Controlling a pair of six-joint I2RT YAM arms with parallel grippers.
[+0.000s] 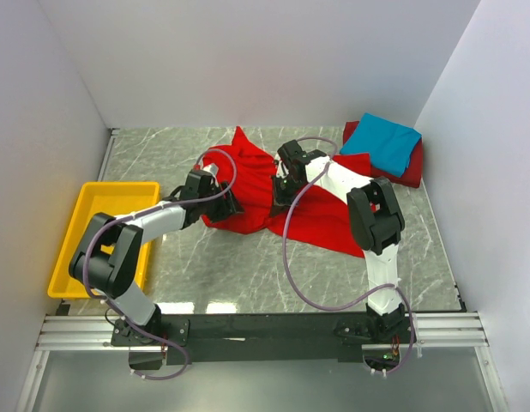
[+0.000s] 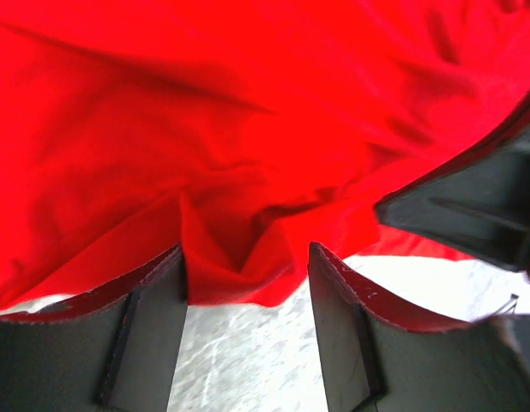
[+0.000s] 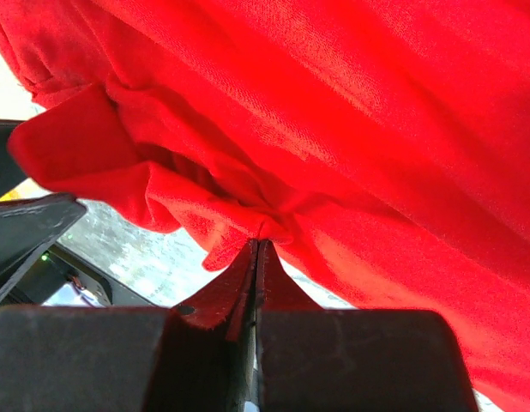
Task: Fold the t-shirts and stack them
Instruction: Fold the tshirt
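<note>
Bright red t-shirt (image 1: 321, 219) rumpled at mid-worktop (image 1: 239, 266)

A bunched fold of the shirt is clamped by the right claw (image 3: 256, 245), whose jaws are pressed tight together. The left claw (image 2: 246, 257) is held apart at the shirt's near-left edge; a fold of cloth lies between its fingers, seemingly ungripped. A folded turquoise t-shirt (image 1: 383, 142) is stacked on a darker red t-shirt (image 1: 412, 167) at the far right corner.

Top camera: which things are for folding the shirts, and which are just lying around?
For the job: bright red t-shirt, turquoise-blue t-shirt, darker red t-shirt under it.
Just lying about: yellow tray.
</note>
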